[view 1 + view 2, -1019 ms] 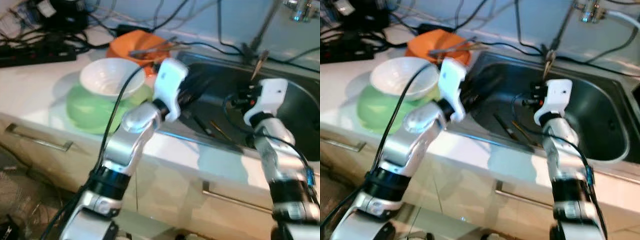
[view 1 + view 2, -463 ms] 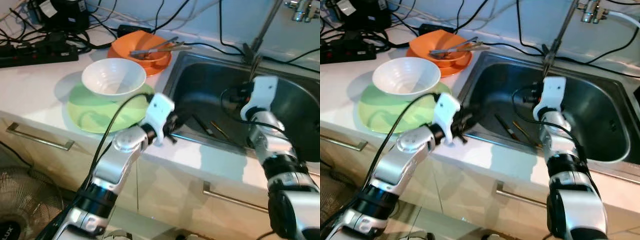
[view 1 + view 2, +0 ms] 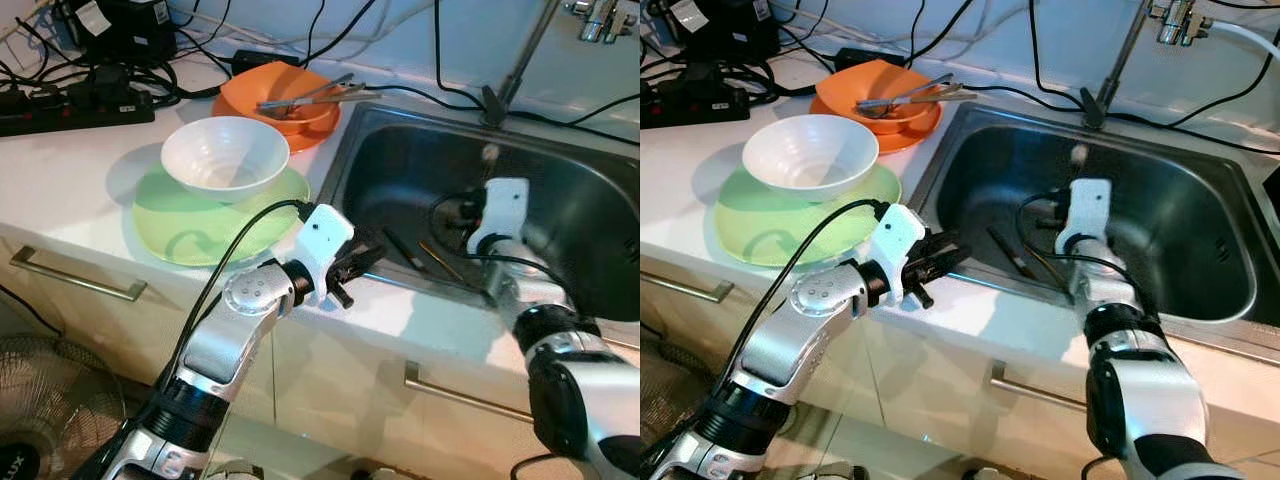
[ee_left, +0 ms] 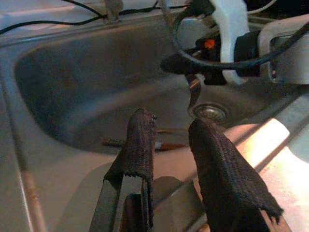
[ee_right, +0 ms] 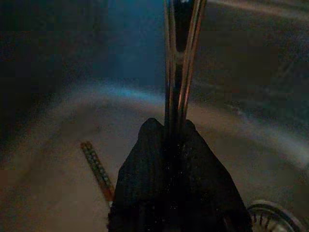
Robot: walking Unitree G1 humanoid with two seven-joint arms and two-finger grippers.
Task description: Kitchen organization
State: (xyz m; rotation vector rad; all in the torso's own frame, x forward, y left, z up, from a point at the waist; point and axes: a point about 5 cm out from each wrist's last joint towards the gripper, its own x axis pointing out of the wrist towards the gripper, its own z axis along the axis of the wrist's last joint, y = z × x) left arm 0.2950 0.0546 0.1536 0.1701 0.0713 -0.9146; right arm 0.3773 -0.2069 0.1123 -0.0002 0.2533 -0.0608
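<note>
My right gripper [image 5: 169, 128] is down inside the steel sink [image 3: 400, 150], shut on a thin metal utensil [image 5: 181, 58] whose two slim bars stick out past the fingertips. In the left eye view its tip [image 3: 489, 153] pokes up above the white wrist [image 3: 500, 205]. Two dark sticks [image 3: 405, 250] lie on the sink bottom in front of it. My left gripper [image 4: 169, 145] hovers over the sink's front-left rim [image 3: 355, 265], open with nothing between its fingers. A white bowl [image 3: 225, 155] rests on a green plate [image 3: 180, 235] on the counter.
An orange bowl [image 3: 280, 95] with metal utensils [image 3: 310, 95] across it stands behind the white bowl. A power strip [image 3: 70, 110] and cables crowd the back left. The faucet pole [image 3: 520, 55] rises behind the sink, and the drain [image 4: 208, 111] lies near the right wrist. A fan [image 3: 40, 400] stands on the floor.
My left gripper dropped to the sink's front rim. My right gripper sank lower into the sink, still holding the utensil.
</note>
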